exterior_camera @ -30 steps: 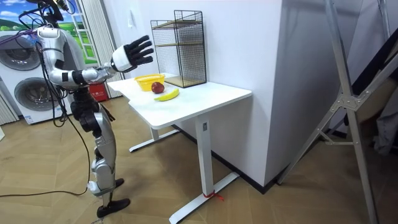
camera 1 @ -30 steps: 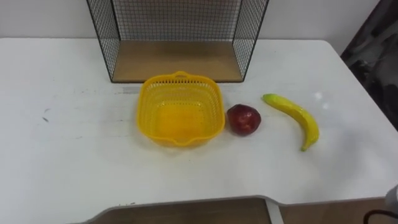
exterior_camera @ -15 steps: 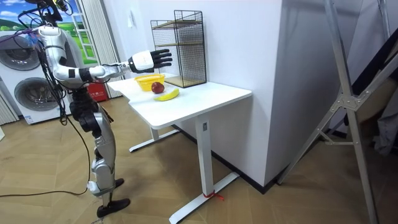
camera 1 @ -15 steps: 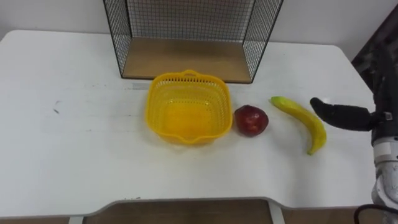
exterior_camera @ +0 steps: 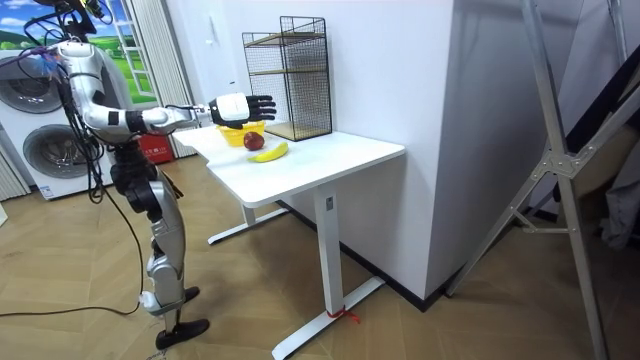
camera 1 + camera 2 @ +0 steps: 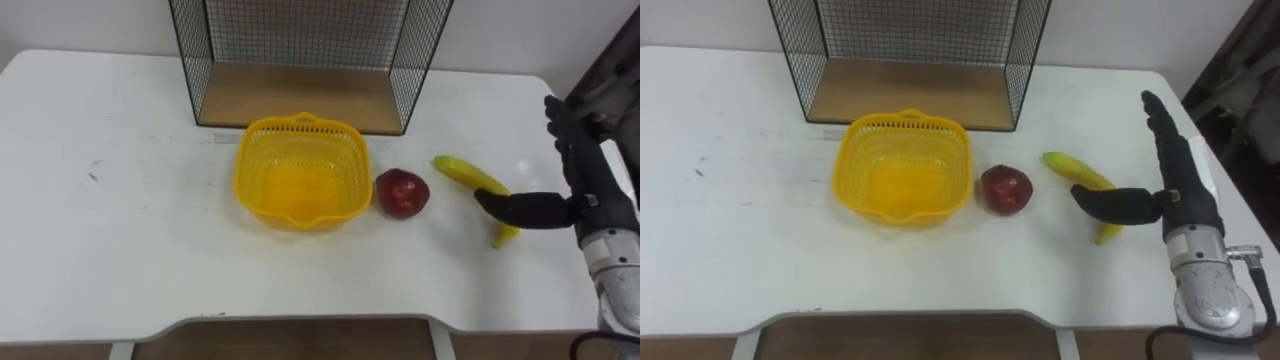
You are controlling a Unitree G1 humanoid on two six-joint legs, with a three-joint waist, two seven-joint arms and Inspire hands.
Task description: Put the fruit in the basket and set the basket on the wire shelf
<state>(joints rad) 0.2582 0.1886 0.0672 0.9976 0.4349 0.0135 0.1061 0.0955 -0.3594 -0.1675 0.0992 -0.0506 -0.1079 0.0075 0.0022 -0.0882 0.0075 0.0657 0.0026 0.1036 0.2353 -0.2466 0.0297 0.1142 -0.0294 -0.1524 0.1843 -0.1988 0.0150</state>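
You have bright, even light across the white table (image 6: 100, 250). Shadows are faint and soft: thin ones hug the near edges of the basket (image 6: 300, 180), apple (image 6: 401, 192) and banana (image 6: 462, 172). A small sheen marks the tabletop just beyond the banana.

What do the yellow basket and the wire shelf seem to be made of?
Yellow basket: probably plastic, slightly glossy, with moulded lattice walls. Wire shelf: thin black metal mesh, judging by its grid, over a matt brown board, seemingly wood.
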